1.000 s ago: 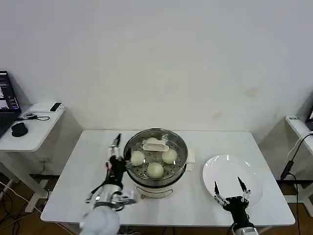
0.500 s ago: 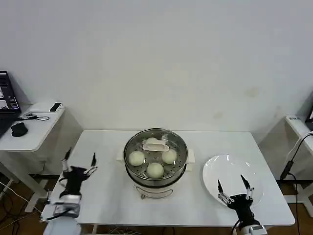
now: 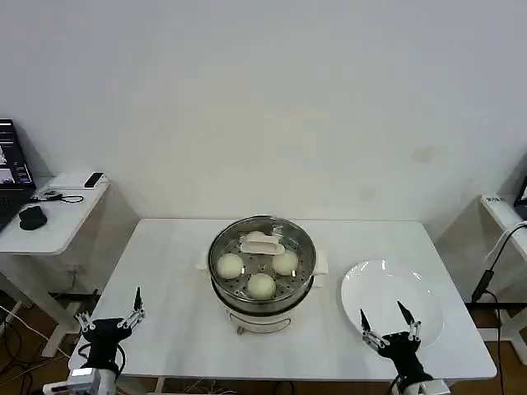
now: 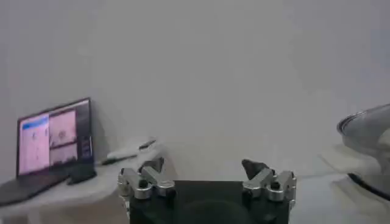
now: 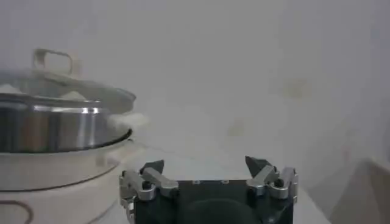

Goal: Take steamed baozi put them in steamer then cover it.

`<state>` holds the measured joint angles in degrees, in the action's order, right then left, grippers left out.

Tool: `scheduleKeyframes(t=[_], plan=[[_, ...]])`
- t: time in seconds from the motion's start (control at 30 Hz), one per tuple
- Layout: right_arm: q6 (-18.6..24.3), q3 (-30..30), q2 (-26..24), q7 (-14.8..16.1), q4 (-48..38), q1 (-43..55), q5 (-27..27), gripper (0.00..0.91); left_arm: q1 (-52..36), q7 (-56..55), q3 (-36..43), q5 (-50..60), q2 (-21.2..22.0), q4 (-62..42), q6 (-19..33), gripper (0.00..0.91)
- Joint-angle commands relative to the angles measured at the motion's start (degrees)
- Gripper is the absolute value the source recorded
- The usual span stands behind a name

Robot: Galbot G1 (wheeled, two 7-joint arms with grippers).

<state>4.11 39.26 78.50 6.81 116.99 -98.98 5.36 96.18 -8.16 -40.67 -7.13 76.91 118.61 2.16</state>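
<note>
**A:** Right, the steamer sits mid-table, and I count three steamed baozi on its perforated tray, plus a paler, flatter shape at the far side of the tray that may be the fourth, though I can't tell for sure.

**B:** And there looks to be a glass lid on it. From the right wrist view there's a clear dome with a handle on top of the steel rim.

**A:** Agreed, so by my reading the covering step is done, or very nearly so. Where are the arms?

**B:** Both well apart from the steamer. The left gripper hangs off the table's near corner on the steamer's left side, fingers spread wide and holding nothing.

**A:** The right gripper mirrors it on the other side, over the near edge of the white plate, prongs splayed and empty too.

**B:** The plate is bare, which fits the buns having all gone into the pot.

**A:** So the next call, I'd judge, is just a check that the lid sits square on the rim. If it's skewed, one arm would need to reach in for that top handle.
</note>
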Motion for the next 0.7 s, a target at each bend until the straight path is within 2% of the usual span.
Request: scheduleKeyframes(t=[0.03,0.3,0.47,0.7], plan=[[-2.24,-1.53,-1.82,-0.29,-0.31,-0.19,4.99,0.907,5.46,1.03,1.86,-3.55,2.58,1.88,1.42,0.907],[-3.81,-2.75,-2.4,-0.26,0.13,0.05,5.25,0.907,4.58,1.52,1.77,-1.36,2.45,1.41,-0.21,0.907],[-5.15,-3.49,-3.58,-0.2,0.93,-0.26,8.04,0.907,4.39,1.89,1.86,0.0,2.12,0.05,-1.21,0.907],[-4.67,-4.53,-6.27,-0.33,0.43,0.39,9.55,0.907,5.75,1.98,2.34,1.43,3.06,-0.1,-0.85,0.907]])
